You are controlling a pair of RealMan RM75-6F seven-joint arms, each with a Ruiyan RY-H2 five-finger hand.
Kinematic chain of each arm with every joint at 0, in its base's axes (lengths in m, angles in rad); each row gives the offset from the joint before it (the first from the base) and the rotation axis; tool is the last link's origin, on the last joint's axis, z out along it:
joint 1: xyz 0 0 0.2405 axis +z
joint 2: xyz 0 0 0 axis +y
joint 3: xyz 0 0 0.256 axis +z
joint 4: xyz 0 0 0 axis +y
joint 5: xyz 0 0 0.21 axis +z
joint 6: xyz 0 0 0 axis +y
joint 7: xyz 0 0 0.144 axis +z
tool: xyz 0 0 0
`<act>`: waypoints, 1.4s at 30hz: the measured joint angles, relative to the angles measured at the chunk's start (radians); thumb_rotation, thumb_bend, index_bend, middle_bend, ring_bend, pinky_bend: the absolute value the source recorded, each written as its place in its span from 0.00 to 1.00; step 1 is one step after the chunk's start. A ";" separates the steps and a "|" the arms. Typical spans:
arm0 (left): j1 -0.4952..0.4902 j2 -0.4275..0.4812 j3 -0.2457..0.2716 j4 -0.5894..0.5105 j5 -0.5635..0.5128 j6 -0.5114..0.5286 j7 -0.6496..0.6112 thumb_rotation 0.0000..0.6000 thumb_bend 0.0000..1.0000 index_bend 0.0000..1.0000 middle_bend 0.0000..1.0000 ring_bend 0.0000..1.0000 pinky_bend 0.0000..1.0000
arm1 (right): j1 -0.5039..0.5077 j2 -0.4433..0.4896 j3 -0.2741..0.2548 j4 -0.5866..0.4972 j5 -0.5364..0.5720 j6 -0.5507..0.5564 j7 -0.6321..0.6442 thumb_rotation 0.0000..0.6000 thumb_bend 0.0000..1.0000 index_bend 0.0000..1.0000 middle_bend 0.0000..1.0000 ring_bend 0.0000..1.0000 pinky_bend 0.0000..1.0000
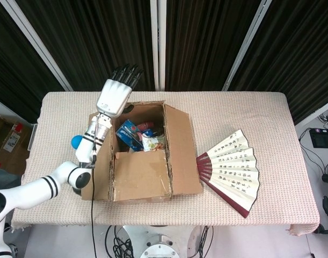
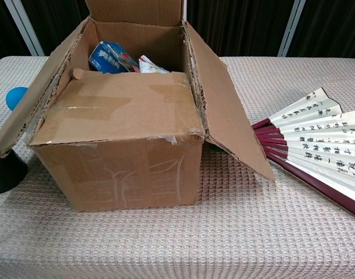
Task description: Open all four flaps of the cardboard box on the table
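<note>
My left robot hand hangs above the far edge of the cardboard box, fingers straight and loosely together, gripping nothing; whether it touches the far flap I cannot tell. My right robot hand shows in neither view. The box sits on the tabletop directly below and nearward of the hand, its far flap standing upright, the left flap and right flap folded outward, and only the near flap lying flat over the front half of the opening. Snack packets show in the uncovered rear half.

By my judgement, the two side flaps are dealt with and the far one is the step in hand. To open the near one afterwards, I would bring the fingertips down inside the opening, just beyond that flap's free edge, hook under the edge, then sweep up and toward myself, following the hinge's arc rather than dragging straight back, lest the whole box slide. The packets lie close under that edge, so the fingers should enter shallow. A blue ball lies on the arm's outer side, and a folding fan well off past the right flap; neither should interfere.
</note>
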 measured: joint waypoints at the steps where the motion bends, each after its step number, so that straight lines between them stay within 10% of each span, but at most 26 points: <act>1: -0.013 -0.018 -0.007 0.033 -0.010 -0.002 0.003 1.00 0.15 0.00 0.02 0.04 0.14 | -0.001 0.001 0.001 0.001 0.003 0.000 0.003 1.00 0.32 0.00 0.00 0.00 0.00; 14: -0.120 -0.223 -0.032 0.379 -0.083 0.016 0.072 1.00 0.14 0.00 0.00 0.03 0.14 | -0.005 0.015 0.015 -0.004 0.020 -0.007 0.024 1.00 0.32 0.00 0.00 0.00 0.00; 24: -0.113 -0.229 -0.017 0.416 -0.035 0.065 -0.005 1.00 0.14 0.00 0.00 0.03 0.14 | 0.005 0.017 0.014 -0.015 0.012 -0.024 0.010 1.00 0.32 0.00 0.00 0.00 0.00; 33: -0.023 -0.110 0.007 0.147 0.008 0.121 -0.070 1.00 0.19 0.00 0.00 0.03 0.14 | 0.028 0.015 0.012 -0.027 -0.012 -0.037 -0.026 1.00 0.32 0.00 0.00 0.00 0.00; 42: 0.151 0.173 0.072 -0.379 0.043 0.149 -0.162 1.00 0.08 0.15 0.16 0.12 0.19 | 0.064 0.022 0.011 -0.063 -0.033 -0.069 -0.080 1.00 0.32 0.00 0.00 0.00 0.00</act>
